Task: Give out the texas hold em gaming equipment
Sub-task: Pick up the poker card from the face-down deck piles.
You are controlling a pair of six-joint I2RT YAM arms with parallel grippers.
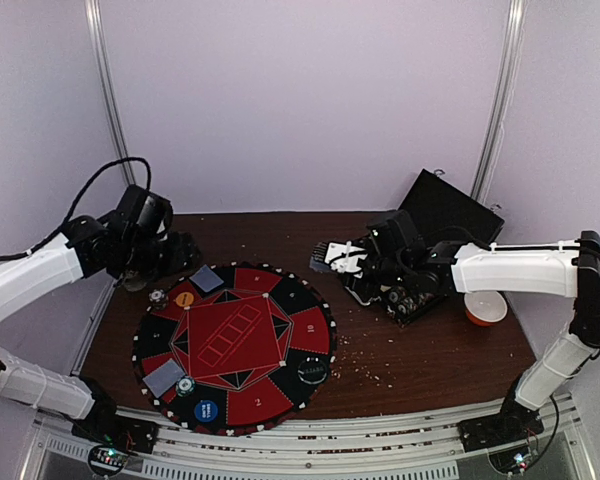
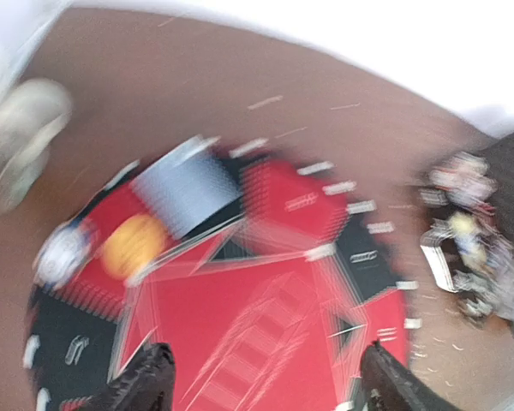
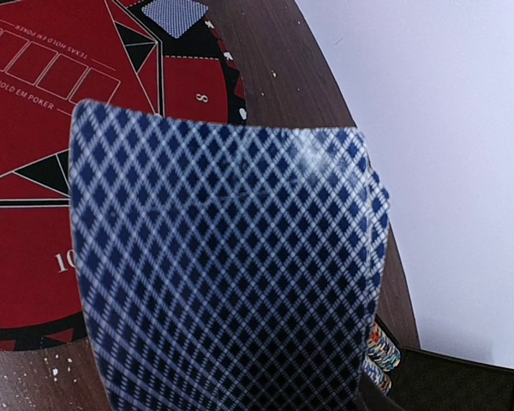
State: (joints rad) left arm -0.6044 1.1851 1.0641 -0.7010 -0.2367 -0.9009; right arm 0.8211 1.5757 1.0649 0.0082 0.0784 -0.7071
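I see my left claw (image 2: pixel 268 384) released, nothing in it, above the mat (image 1: pixel 258 400) at frame left. My right claw (image 1: pixel 336 262) is grasping a stack of cards (image 3: pixel 231 265), centre right, over the tabletop (image 1: pixel 420 350).

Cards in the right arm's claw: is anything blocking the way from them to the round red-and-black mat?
Nothing visible does. The cards sit in the right gripper just beyond the far right rim of the mat, and only bare brown table with a few pale crumbs lies between them.
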